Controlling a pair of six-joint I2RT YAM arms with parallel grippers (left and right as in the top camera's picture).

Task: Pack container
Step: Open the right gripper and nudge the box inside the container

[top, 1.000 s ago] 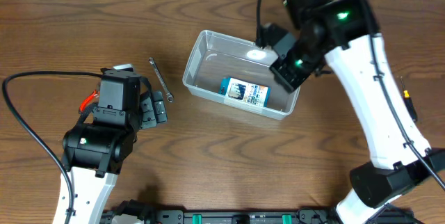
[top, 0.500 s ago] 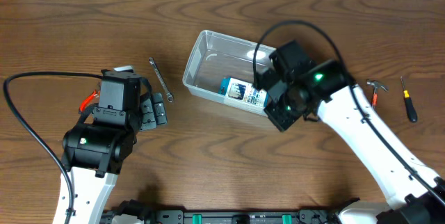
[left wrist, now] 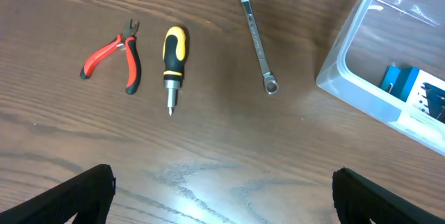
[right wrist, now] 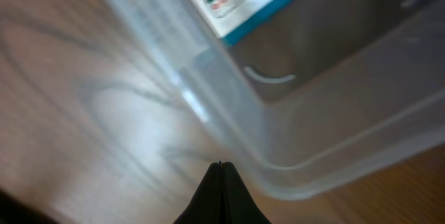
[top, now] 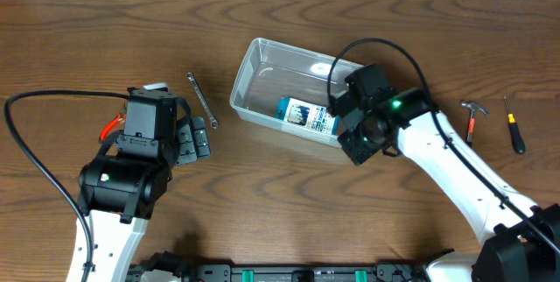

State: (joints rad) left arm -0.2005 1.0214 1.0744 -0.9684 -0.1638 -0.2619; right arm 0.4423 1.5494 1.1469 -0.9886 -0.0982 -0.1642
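The clear plastic container sits at the table's middle with a blue-and-white packet inside. It also shows in the left wrist view and the right wrist view. My right gripper is shut and empty, just outside the container's near right corner. My left gripper is open and empty, hovering above bare table left of the container. Below it lie red pliers, a yellow-and-black screwdriver and a silver wrench.
A small hammer and a black-handled screwdriver lie at the far right. The wrench lies between the left arm and the container.
My right arm has swung down from over the container's far right corner to its near right corner. The left arm has not moved.
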